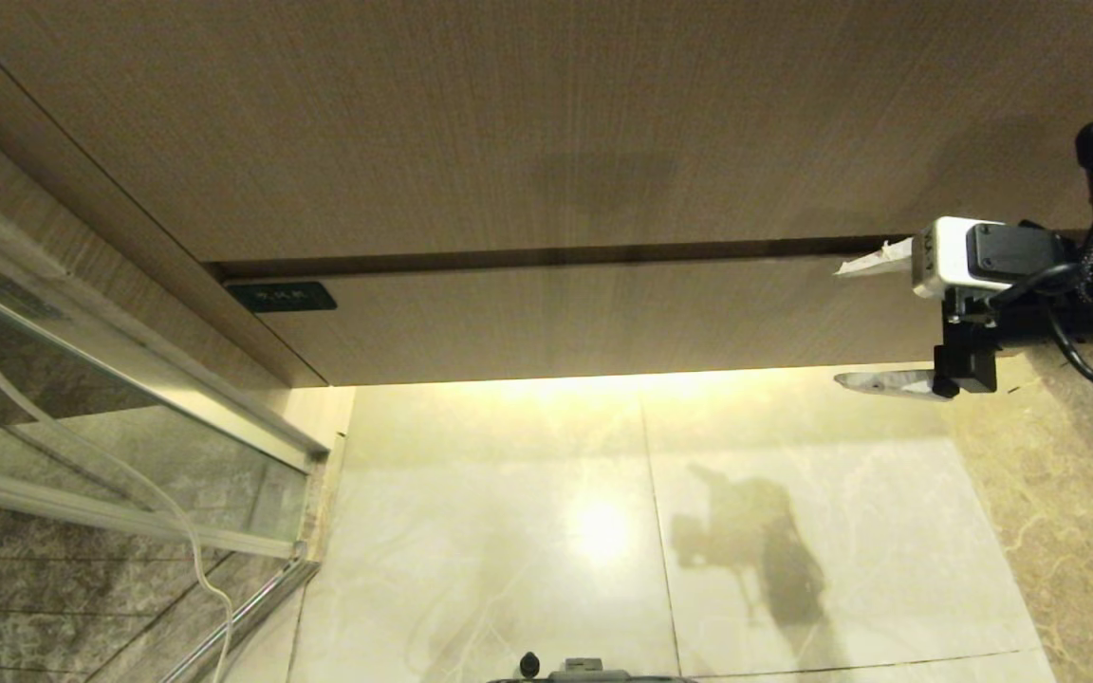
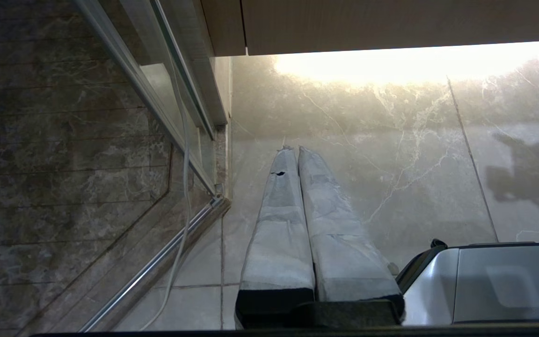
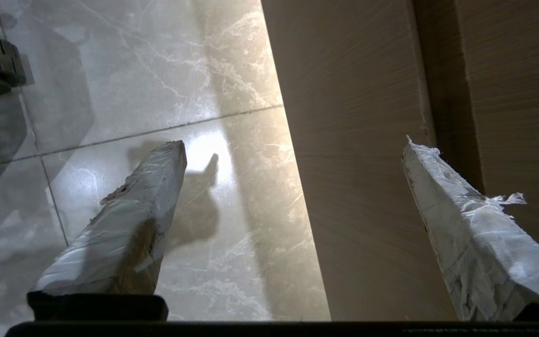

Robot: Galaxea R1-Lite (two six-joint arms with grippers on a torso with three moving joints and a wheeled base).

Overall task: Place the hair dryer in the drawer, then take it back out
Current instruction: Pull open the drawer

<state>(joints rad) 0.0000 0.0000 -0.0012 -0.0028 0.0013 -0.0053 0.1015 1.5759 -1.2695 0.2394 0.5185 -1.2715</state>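
The drawer (image 1: 603,318) is pushed in flush, a light wood-grain front with a small dark label (image 1: 281,297) at its left end. The hair dryer is out of view. My right gripper (image 1: 841,324) is at the drawer's right end, open wide and holding nothing. One fingertip sits level with the dark gap above the drawer, the other just below the drawer's lower edge. In the right wrist view the drawer front (image 3: 358,187) fills only the right part of the space between the spread fingers of the right gripper (image 3: 293,147). My left gripper (image 2: 293,150) hangs parked over the floor, shut and empty.
A taller wood-grain panel (image 1: 546,123) sits above the drawer. A glass shower screen with a metal rail (image 1: 129,379) and a loose white cord (image 1: 82,446) stand at the left. Glossy marble floor tiles (image 1: 509,531) lie below. My base (image 2: 484,281) shows beside the left gripper.
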